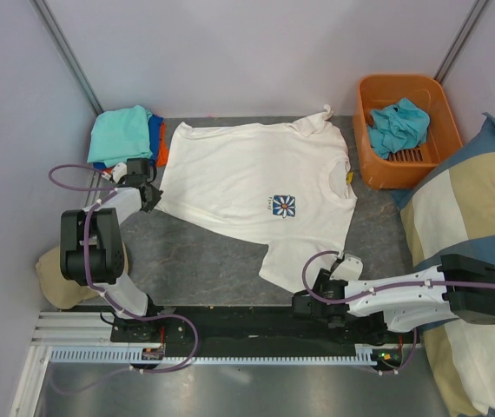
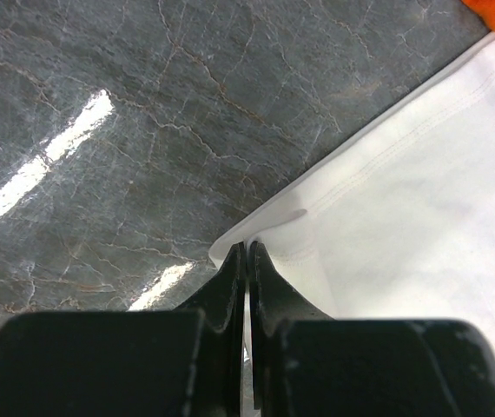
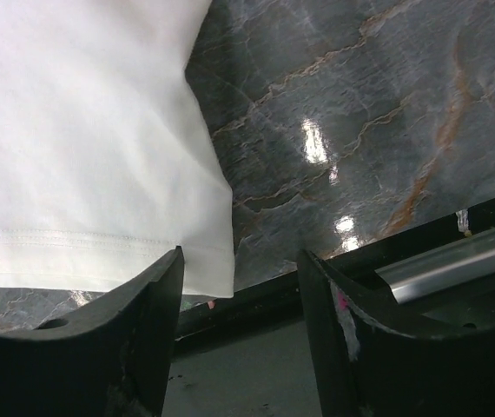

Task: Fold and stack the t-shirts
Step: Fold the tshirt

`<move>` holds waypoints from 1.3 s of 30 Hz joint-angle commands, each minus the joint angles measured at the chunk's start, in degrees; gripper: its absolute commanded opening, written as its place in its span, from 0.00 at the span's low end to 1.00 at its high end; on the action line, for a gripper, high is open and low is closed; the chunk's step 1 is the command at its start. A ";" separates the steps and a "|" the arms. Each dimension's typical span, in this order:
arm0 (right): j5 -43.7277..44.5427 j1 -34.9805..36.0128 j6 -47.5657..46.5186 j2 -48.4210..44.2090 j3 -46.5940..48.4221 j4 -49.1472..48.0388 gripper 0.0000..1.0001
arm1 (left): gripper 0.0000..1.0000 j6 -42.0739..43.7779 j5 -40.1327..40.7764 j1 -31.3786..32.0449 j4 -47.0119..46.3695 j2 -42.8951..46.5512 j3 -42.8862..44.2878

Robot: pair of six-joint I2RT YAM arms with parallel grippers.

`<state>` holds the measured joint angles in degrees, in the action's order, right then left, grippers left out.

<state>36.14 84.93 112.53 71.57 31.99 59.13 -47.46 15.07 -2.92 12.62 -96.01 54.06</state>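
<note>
Grey marbled table [image 1: 213, 261] fills the booth between pale walls, with a big checked cushion [image 1: 465, 208] slumped along its right edge. The white t-shirt [image 1: 247, 174] lies spread flat across the middle, collar to the right, laid out for folding. An orange basket [image 1: 373, 95] at the far right holds a crumpled teal shirt [image 1: 397, 124], waiting its turn, I'd guess. The far left corner carries the folded pile [image 1: 130, 135] in teal, blue and orange. A tan cap [image 1: 52, 274] sits by the left arm.

The left gripper [image 2: 246, 250] is pinched tight on the shirt's near hem corner. The right gripper [image 3: 240, 261] stands parted with the near sleeve's corner between its fingers, gripping nothing. Likely both are there to lift the near edge over. Lettering beside the flower print [image 1: 285, 206] is too small to read.
</note>
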 commanded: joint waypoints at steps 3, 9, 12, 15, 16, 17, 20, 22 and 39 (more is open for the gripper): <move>0.95 0.33 2.61 -2.22 -1.58 -1.21 0.60 | 0.02 -0.44 0.31 -0.33 -2.07 0.56 1.31; 1.12 0.33 2.34 -1.70 -1.31 -1.21 0.57 | 0.02 -0.35 0.49 -0.25 -1.99 1.26 0.87; 1.12 0.33 1.99 -1.79 -1.31 -1.56 0.54 | 0.02 -0.35 0.84 -0.33 -2.08 1.70 0.60; 0.86 0.33 1.73 -1.61 -1.23 -1.74 0.47 | 0.02 -0.26 0.93 -0.33 -2.08 2.05 0.34; 0.77 0.33 1.73 -1.52 -1.14 -1.65 0.43 | 0.02 -0.26 1.10 -0.33 -2.08 2.05 0.25; 0.77 0.33 1.64 -1.43 -1.14 -1.74 0.41 | 0.02 -0.26 1.19 -0.25 -2.08 2.14 0.25; 0.60 0.33 1.73 -1.17 -0.96 -1.74 0.30 | 0.02 -0.35 1.19 -0.25 -1.99 2.14 0.25; 0.51 0.33 1.73 -1.08 -0.96 -1.65 0.26 | 0.02 -0.44 1.19 -0.33 -2.07 2.05 0.34; 3.05 0.33 -0.46 1.37 3.67 0.53 0.00 | 0.02 -0.61 0.75 -0.25 -2.17 2.05 -0.36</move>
<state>36.99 85.01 113.10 71.02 31.38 56.99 -47.46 14.94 -2.92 12.19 -95.94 54.00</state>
